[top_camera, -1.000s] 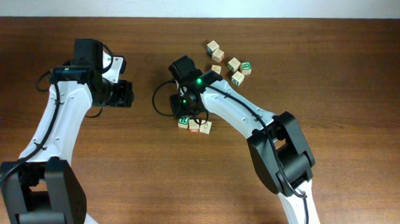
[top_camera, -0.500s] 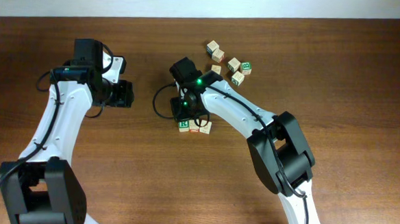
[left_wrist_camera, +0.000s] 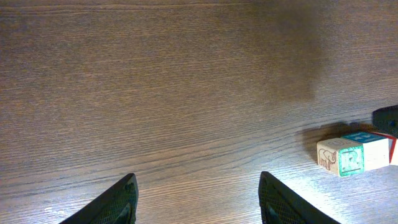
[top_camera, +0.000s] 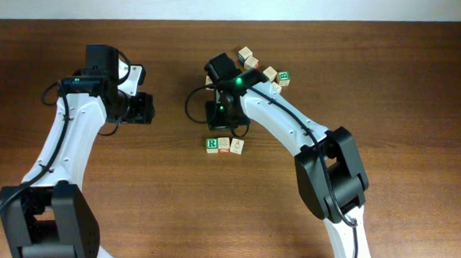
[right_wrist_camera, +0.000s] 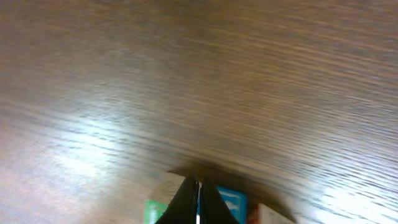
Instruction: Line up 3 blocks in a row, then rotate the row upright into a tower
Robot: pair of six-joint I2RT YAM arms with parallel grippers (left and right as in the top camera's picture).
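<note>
Pale wooden alphabet cubes (top_camera: 224, 145), three touching in a row, lie on the brown wooden worktop (top_camera: 414, 91). The right pincer (right_wrist_camera: 198, 186) hangs just beside them, tips pressed together, empty; the left pincer (left_wrist_camera: 198, 183) stands apart, empty, well away. Best to spread the tips, straddle the green-R end cube (top_camera: 212, 145) squarely, and twist without nudging its neighbour

Right wrist view is blurred; the blocks (right_wrist_camera: 231, 203) are cut off at its lower edge, perhaps three. In the left wrist view their row leaves the right edge.
</note>
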